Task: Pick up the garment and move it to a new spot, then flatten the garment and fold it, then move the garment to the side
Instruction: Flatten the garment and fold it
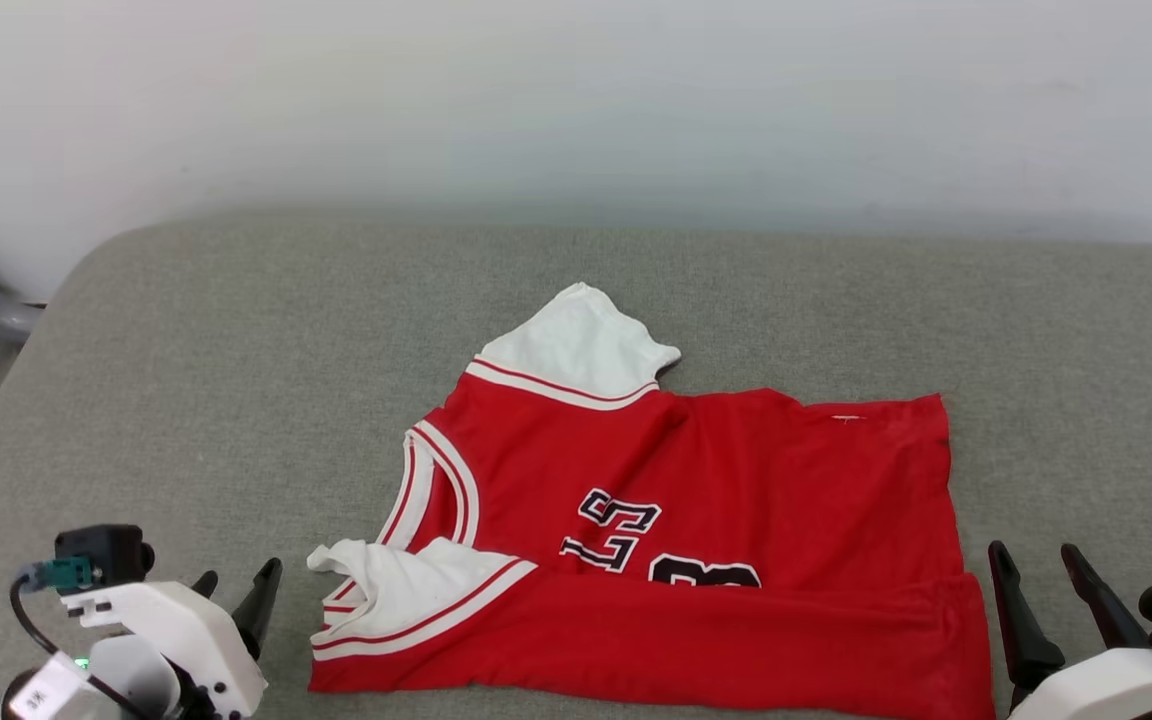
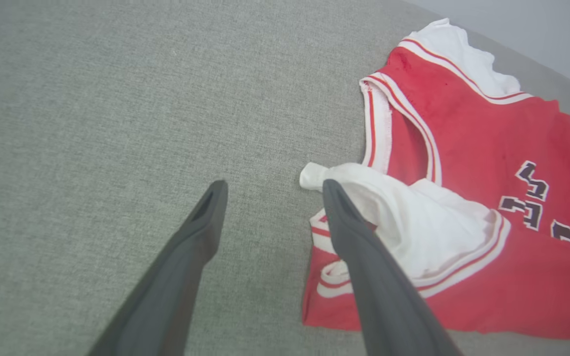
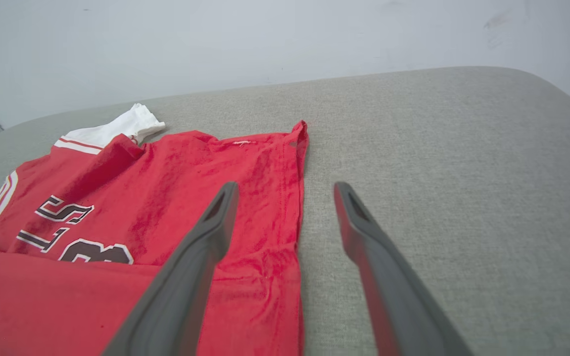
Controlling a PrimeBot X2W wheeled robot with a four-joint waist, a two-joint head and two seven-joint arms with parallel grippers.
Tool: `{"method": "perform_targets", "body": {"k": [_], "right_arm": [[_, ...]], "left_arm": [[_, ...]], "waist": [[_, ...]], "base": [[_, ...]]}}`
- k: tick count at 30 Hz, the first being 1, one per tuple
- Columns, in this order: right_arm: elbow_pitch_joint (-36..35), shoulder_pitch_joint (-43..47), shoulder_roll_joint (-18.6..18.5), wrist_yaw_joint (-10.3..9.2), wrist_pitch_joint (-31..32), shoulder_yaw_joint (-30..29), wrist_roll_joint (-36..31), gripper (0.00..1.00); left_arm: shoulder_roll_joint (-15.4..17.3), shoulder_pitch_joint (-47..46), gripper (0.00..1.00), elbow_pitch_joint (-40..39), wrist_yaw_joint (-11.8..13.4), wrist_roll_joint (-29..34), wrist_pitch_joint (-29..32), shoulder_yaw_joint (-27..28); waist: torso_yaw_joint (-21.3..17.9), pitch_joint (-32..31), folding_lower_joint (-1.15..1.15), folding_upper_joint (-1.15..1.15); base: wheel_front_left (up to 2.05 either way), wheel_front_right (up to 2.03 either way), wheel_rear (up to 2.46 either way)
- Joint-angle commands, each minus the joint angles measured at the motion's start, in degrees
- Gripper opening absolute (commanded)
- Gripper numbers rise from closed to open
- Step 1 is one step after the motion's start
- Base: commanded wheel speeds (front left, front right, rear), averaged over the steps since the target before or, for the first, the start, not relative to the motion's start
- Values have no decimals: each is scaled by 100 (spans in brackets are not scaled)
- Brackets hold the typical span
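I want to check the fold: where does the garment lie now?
In the head view the garment lies on the grey surface, low and centre, between the open left gripper and open right gripper.

The garment (image 1: 736, 470), a red jersey with white sleeves and red-white striped trim, lies flat on the grey fabric surface (image 1: 236, 350), neck to the left. Its near edge is folded up over itself, half covering the black lettering (image 1: 616, 530).
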Motion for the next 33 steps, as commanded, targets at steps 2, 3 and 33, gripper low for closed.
{"method": "perform_targets", "body": {"k": [2,3,33], "right_arm": [[-123,94,70,-8,45,-34,-53,100],[-165,109,97,-9,66,-48,-65,100],[-316,-310,282,-9,405,-337,3,100]], "left_arm": [[138,4,100,-231,-20,-117,339,-12],[203,-21,100,-357,-23,-173,547,-32],[50,-145,0,-302,185,-725,2639,-840]], "waist": [[-27,-66,0,0],[-34,-76,0,0],[-386,671,0,0]], "base": [[0,0,0],[0,0,0],[0,0,0]]}}
